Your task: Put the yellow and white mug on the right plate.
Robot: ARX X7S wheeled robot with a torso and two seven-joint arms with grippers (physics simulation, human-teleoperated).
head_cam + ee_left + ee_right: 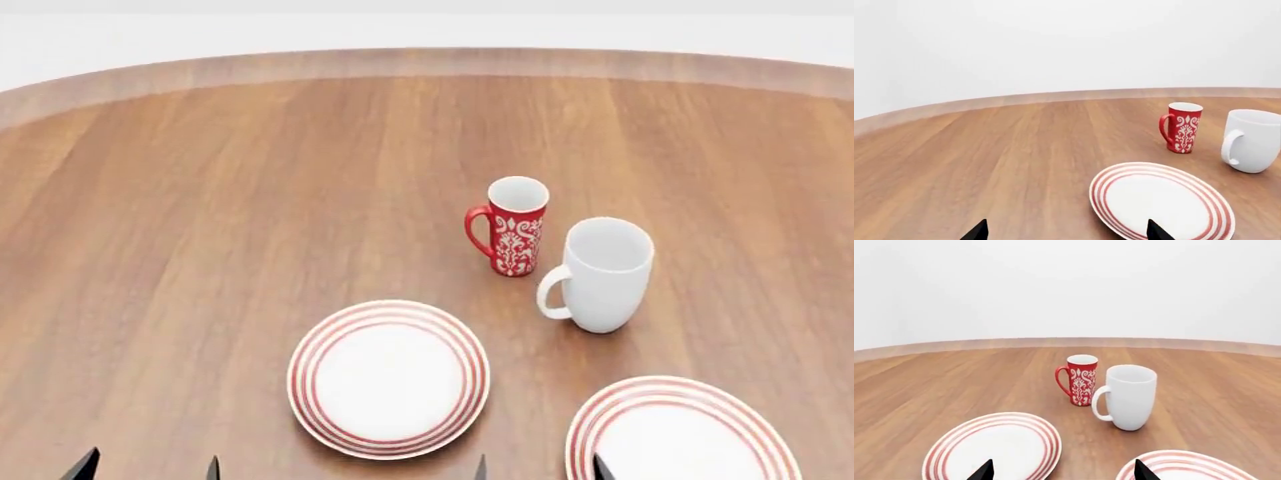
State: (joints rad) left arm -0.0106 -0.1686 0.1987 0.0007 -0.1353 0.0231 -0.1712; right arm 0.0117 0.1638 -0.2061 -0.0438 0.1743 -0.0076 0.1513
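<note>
1. i cannot tell where the yellow and white mug stands. a mug that looks mostly white stands right of the red mug, beyond the right plate, but i cannot tell whether it is the one. the main risk is taking the wrong cup: the red mug, which stands near the middle of the tabletop (200, 200), could be mistaken for it.
2. the two plates look alike, so a cup could end up on the left plate (387, 310) instead of the right plate (667, 385). both lie near the tabletop's near edge, with the right plate further to the right.
3. a reach past the two mugs could knock them, since they stand almost touching just beyond the plates.
4. the left fingers (977, 232) are spread wide and hold nothing. the right fingers (984, 471) are also spread wide and empty. only their tips show.
5. count: two ringed plates, one red mug, one mug that looks mostly white in view.
</note>
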